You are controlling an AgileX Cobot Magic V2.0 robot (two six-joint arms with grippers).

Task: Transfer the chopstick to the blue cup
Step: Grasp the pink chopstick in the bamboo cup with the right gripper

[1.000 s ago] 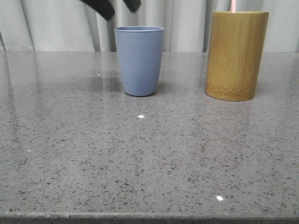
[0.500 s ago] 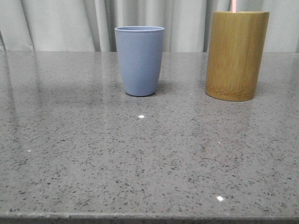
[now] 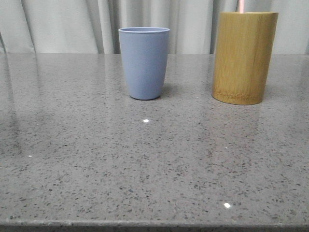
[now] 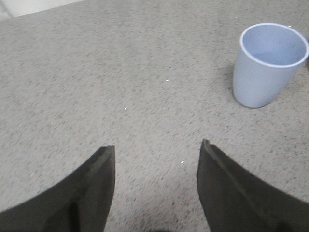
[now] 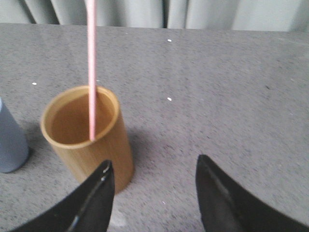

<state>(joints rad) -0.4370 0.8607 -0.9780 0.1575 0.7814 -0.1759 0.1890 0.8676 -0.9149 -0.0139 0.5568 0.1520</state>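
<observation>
Standing in bamboo cylinder, chopstick top cropped.

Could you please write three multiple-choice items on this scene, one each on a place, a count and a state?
1. Where is the chopstick?
A. Standing in the bamboo cylinder
B. Inside the blue cup
C. Lying flat on the table

2. How many containers stand on the table?
A. One
B. Two
C. Three

3. What is the state of the right gripper?
A. Shut on the chopstick
B. Shut on the cup
C. Open, holding nothing

Answers:
1. A, as the right wrist view shows the pink stick rising out of the cylinder.
2. B, as the front view shows just the cup and the cylinder.
3. C, as its fingers are spread with bare table between them; the left gripper is open too.
</observation>
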